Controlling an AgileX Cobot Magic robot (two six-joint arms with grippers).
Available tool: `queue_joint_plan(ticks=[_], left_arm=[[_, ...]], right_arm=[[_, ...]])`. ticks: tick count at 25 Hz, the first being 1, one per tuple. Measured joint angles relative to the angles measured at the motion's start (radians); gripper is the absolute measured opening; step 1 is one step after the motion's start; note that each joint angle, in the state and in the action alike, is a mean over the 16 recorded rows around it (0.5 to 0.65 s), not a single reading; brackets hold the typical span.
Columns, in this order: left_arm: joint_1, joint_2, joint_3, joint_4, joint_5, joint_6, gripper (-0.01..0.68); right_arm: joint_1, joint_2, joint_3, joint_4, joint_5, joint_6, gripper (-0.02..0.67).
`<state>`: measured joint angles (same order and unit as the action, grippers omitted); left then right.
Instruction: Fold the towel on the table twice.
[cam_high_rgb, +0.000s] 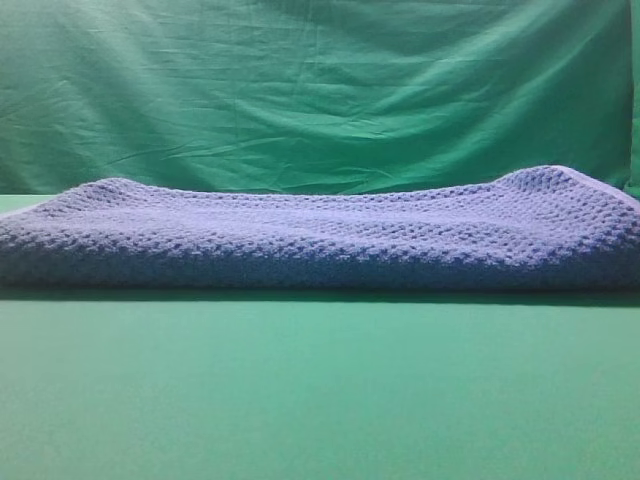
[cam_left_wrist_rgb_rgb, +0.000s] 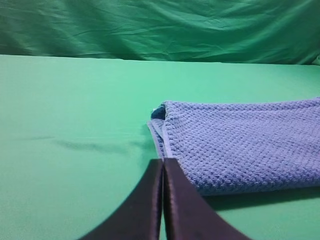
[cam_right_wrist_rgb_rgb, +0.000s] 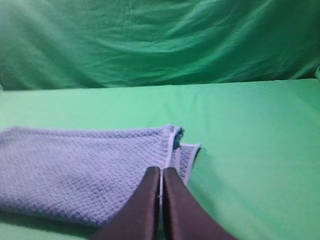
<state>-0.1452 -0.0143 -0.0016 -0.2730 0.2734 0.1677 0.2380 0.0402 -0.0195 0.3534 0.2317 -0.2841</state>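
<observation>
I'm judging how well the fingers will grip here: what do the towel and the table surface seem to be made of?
The towel: soft woven cloth, likely cotton or microfibre, matte blue-grey, judging by its bumpy waffle weave and thin pale hem. The table: a smooth, matte green surface, possibly a mat or painted board; no grain or gloss shows, so the material stays uncertain.

Staged lab setup: green table (cam_high_rgb: 320, 400), wrinkled green backdrop cloth (cam_high_rgb: 300, 90) behind.

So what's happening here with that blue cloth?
A two-armed robot is folding a towel on a green table. The towel already lies doubled over, a long strip across the table. The left gripper sits at its left end and the right gripper at its right end, both with jaws shut and holding nothing.
</observation>
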Motion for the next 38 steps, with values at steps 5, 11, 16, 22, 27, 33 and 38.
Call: queue_joint_plan(ticks=[5, 11, 16, 22, 27, 33, 38], left_arm=[[0.000, 0.000, 0.015, 0.024, 0.022, 0.000, 0.000], [0.000, 0.000, 0.019, 0.031, 0.048, 0.000, 0.000], [0.000, 0.000, 0.019, 0.031, 0.058, 0.000, 0.000], [0.000, 0.000, 0.019, 0.031, 0.059, 0.000, 0.000], [0.000, 0.000, 0.019, 0.030, 0.059, 0.000, 0.000], [0.000, 0.000, 0.019, 0.029, 0.059, 0.000, 0.000], [0.000, 0.000, 0.019, 0.029, 0.059, 0.000, 0.000]], right_arm=[[0.000, 0.001, 0.031, -0.066, 0.024, 0.000, 0.000], [0.000, 0.001, 0.045, -0.086, 0.070, 0.000, 0.000], [0.000, 0.002, 0.046, -0.090, 0.107, 0.000, 0.000], [-0.001, 0.002, 0.046, -0.091, 0.127, 0.000, 0.000], [-0.019, -0.004, 0.046, -0.094, 0.132, 0.000, 0.000], [-0.073, -0.023, 0.046, -0.099, 0.142, 0.001, 0.000], [-0.122, -0.039, 0.046, -0.101, 0.152, 0.003, 0.000]])
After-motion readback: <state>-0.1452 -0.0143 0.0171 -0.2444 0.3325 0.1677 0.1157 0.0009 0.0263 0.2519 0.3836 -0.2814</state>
